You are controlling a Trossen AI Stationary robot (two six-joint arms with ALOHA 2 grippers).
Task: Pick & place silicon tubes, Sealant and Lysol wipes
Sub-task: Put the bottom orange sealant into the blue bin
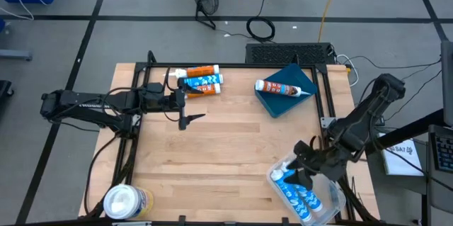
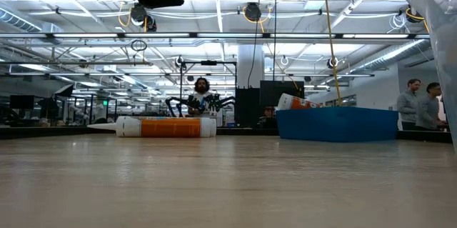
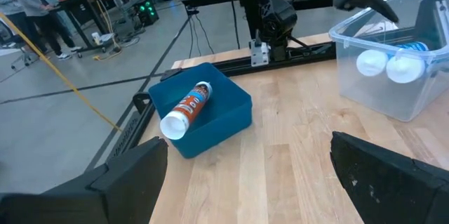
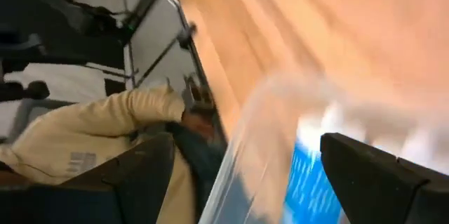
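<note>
My left gripper [image 1: 190, 108] is open and empty above the bare wood, just near of three caulk tubes [image 1: 199, 79] lying on their sides at the far edge; one of them shows in the low view [image 2: 166, 126]. A blue tray [image 1: 277, 102] at the far right holds one orange-and-white tube [image 1: 282, 88], also seen in the left wrist view [image 3: 186, 109]. My right gripper [image 1: 303, 164] is open over the far left corner of a clear plastic tub [image 1: 333, 205], which holds two blue-and-white tubes [image 1: 297, 194]. The yellow Lysol wipes canister [image 1: 127, 202] stands at the near left corner.
Black frame rails [image 1: 325, 91] run along the table's left, far and right sides. In the right wrist view a person's beige sleeve [image 4: 91, 150] shows beyond the table's edge. People stand in the room behind [image 2: 418, 103]. Bare wood [image 1: 233, 148] lies in the middle.
</note>
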